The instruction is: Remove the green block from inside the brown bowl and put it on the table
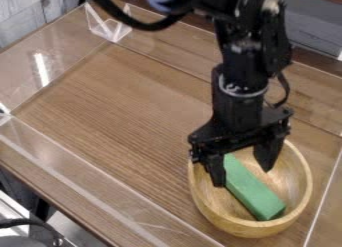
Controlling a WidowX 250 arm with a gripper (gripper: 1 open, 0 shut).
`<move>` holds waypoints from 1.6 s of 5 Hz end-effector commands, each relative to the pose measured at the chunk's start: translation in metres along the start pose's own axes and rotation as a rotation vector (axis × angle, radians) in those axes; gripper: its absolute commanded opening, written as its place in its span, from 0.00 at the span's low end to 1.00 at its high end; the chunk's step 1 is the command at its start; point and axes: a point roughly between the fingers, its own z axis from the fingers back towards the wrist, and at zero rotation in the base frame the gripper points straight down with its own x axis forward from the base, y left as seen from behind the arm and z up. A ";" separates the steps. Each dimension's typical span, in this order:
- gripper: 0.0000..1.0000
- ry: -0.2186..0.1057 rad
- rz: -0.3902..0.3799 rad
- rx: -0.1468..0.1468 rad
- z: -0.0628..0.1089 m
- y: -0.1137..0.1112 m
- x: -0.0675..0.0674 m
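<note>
Pincer [242,169] hangs straight down over the bowl [214,206], its two dark fingers [211,170] spread wide apart with nothing between them. The left-hand fingertip in the picture sits low inside the bowl near the near-left wall; the other fingertip is over the far-right part of the bowl, above the rim area. Whether either tip touches the wood cannot be told.

Block [253,188], green and flat, lies inside the bowl, slanting from the far left toward the near right. Its upper end runs under the gap between the fingers, and its lower end rests toward the near-right wall. No finger is closed on it.

Bowl stands on the table [107,101] in the near-right corner, close to the clear acrylic wall [40,151] along the near edge. The black arm [247,61] rises from the pincer toward the top of the picture. A small clear angled piece [107,21] stands at the far-left part of the table, well apart from the bowl.
</note>
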 end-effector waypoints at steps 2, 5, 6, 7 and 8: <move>1.00 -0.002 -0.011 -0.034 -0.010 -0.012 -0.001; 1.00 0.007 -0.032 -0.037 -0.016 -0.016 0.000; 1.00 0.009 -0.041 -0.038 -0.015 -0.017 -0.001; 1.00 0.012 -0.049 -0.038 -0.014 -0.019 -0.001; 1.00 0.014 -0.058 -0.038 -0.014 -0.020 -0.002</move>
